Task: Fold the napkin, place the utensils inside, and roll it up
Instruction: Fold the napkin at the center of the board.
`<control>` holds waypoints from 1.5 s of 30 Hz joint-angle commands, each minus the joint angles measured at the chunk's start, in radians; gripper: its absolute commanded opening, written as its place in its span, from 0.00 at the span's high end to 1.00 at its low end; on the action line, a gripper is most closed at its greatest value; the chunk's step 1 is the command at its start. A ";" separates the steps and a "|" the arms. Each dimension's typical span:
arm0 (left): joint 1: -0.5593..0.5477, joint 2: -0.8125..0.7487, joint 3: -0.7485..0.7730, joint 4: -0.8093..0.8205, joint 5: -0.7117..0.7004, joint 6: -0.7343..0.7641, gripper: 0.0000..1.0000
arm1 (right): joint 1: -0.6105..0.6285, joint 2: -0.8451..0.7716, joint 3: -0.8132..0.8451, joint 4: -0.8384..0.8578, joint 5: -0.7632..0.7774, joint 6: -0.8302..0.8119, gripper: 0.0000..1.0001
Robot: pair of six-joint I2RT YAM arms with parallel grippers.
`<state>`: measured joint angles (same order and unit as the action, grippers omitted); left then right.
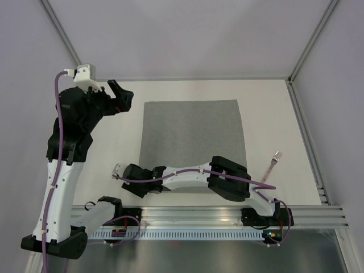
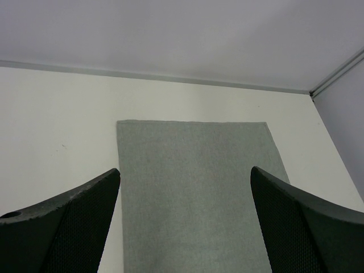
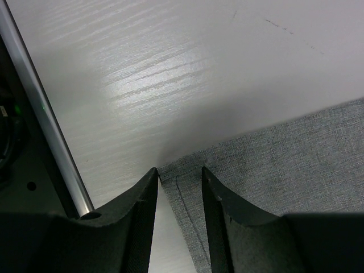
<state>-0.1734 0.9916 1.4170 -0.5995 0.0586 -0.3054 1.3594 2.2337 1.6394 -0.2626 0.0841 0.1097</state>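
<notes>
The grey napkin (image 1: 193, 136) lies flat and unfolded in the middle of the white table. The fork (image 1: 273, 164), with its pink handle, lies to the right of the napkin and apart from it. My right gripper (image 1: 133, 172) reaches across to the napkin's near left corner. In the right wrist view its jaws (image 3: 180, 169) are partly open and straddle that hemmed corner (image 3: 187, 170), which touches the left fingertip. My left gripper (image 1: 120, 94) is raised beyond the napkin's far left corner. It is open and empty (image 2: 185, 169) and looks down on the napkin (image 2: 193, 187).
An aluminium rail (image 1: 227, 213) runs along the near table edge, close to the right gripper (image 3: 51, 136). White enclosure walls with metal posts (image 1: 310, 48) bound the table at the back and sides.
</notes>
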 commanded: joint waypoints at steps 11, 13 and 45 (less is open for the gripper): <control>0.005 -0.016 -0.016 -0.019 -0.002 0.011 0.00 | 0.003 0.050 0.042 -0.020 0.040 0.010 0.58; 0.005 -0.014 -0.020 -0.019 -0.002 0.011 0.00 | 0.003 0.056 0.043 -0.021 0.043 0.010 0.64; 0.003 0.027 -0.018 0.007 0.000 0.014 0.00 | -0.014 -0.068 0.096 -0.072 0.085 -0.036 0.99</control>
<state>-0.1734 1.0172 1.4002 -0.5987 0.0540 -0.3054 1.3560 2.2528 1.6894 -0.2848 0.1383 0.0837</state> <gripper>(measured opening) 0.993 0.010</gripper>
